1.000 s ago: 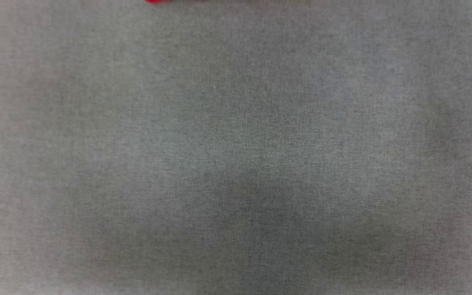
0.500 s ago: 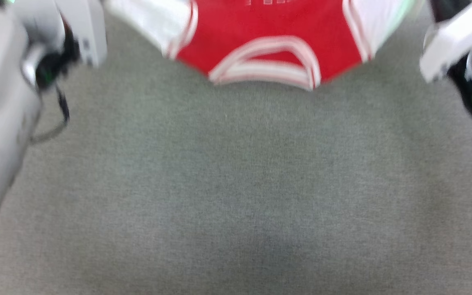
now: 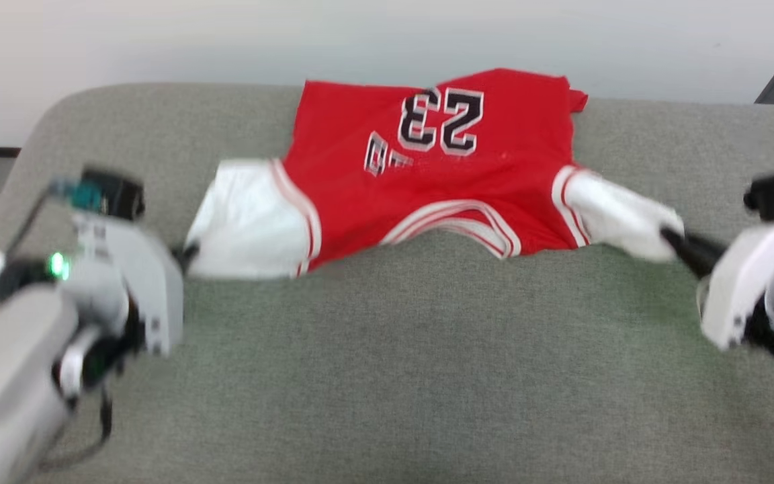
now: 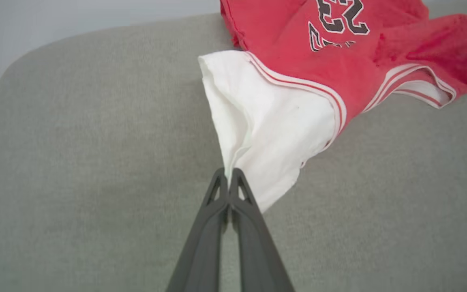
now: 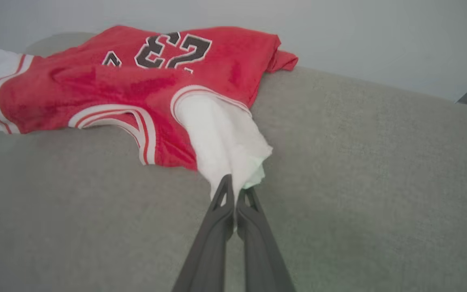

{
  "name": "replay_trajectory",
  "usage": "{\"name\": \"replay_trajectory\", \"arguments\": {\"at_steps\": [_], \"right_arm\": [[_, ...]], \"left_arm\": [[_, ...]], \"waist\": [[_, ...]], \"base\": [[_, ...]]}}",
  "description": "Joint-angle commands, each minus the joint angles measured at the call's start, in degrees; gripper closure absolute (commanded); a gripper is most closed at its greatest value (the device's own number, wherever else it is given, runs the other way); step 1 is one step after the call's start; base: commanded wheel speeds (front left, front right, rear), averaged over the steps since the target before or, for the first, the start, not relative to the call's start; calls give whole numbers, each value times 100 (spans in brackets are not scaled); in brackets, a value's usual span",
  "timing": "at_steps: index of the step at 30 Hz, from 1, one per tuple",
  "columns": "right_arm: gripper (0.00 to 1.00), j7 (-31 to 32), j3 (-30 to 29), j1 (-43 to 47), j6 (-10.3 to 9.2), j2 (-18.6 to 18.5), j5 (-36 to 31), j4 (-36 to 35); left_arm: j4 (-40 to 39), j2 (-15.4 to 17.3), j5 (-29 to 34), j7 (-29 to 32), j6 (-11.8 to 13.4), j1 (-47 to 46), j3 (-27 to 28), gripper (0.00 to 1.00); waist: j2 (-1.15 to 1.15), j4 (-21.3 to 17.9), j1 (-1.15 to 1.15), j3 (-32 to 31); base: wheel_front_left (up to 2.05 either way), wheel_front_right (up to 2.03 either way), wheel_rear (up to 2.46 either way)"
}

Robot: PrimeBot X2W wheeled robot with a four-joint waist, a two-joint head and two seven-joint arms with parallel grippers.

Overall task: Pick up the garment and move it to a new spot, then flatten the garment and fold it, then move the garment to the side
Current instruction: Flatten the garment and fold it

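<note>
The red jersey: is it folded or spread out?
Spread out, not folded, though rumpled. The jersey lies number up on the grey cushion, its white sleeves pinched by the left gripper and the right gripper.

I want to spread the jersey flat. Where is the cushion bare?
Bare: the near cushion, in front of the jersey, between the left pincer and right pincer. Crowded: the far edge, where the jersey lies bunched.
</note>
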Motion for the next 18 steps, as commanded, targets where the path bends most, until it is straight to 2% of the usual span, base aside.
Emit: {"name": "replay_trajectory", "arguments": {"at_steps": [1, 6, 18], "right_arm": [[100, 77, -14, 134, -9, -32, 6, -53], [100, 763, -210, 998, -9, -273, 147, -613], [100, 2693, -753, 2750, -9, -863, 648, -2152]], "left_arm": [[-108, 65, -20, -11, 69, 145, 5, 100], [-1079, 617, -240, -119, 563, 1064, 47, 100], [-2496, 1578, -674, -364, 1261, 2355, 213, 100]], "waist": [[0, 0, 0, -21], [0, 8, 0, -27], [0, -3, 0, 7]], "base": [[0, 0, 0], [0, 0, 0], [0, 0, 0]]}}
